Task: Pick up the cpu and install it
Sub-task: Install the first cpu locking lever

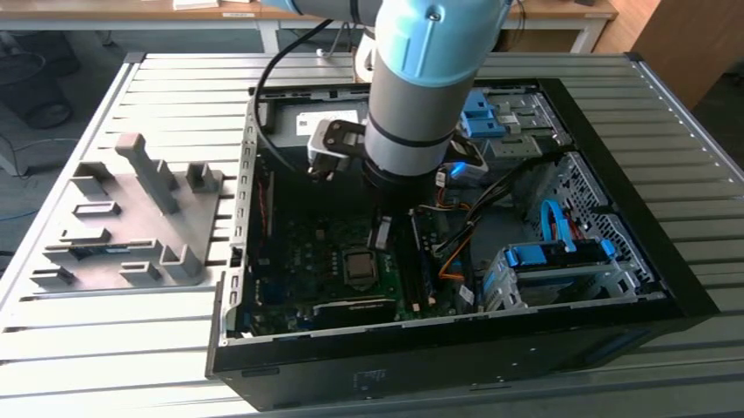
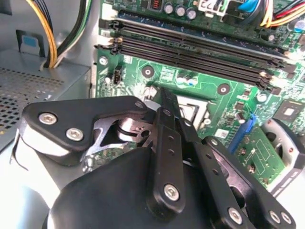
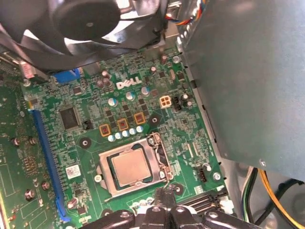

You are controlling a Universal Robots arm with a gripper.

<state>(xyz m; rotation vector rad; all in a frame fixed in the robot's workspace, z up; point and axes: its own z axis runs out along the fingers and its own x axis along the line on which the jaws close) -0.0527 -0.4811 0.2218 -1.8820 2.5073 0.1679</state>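
Jaws closed together, empty, tips just beside cpu (image 3: 129, 167) seated flat in motherboard (image 3: 95, 124) socket.

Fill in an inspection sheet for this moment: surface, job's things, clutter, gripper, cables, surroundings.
Surface: slatted metal table carrying an open PC case.
Job's things: cpu lies in its socket on the motherboard, under the metal frame.
Clutter: grey fixture on the table, at the exterior view's left of the case.
Gripper: gripper is just beside the socket; the fingers look closed, holding nothing.
Cables: yellow and black bundle; blue cables.
Surroundings: wooden bench behind.
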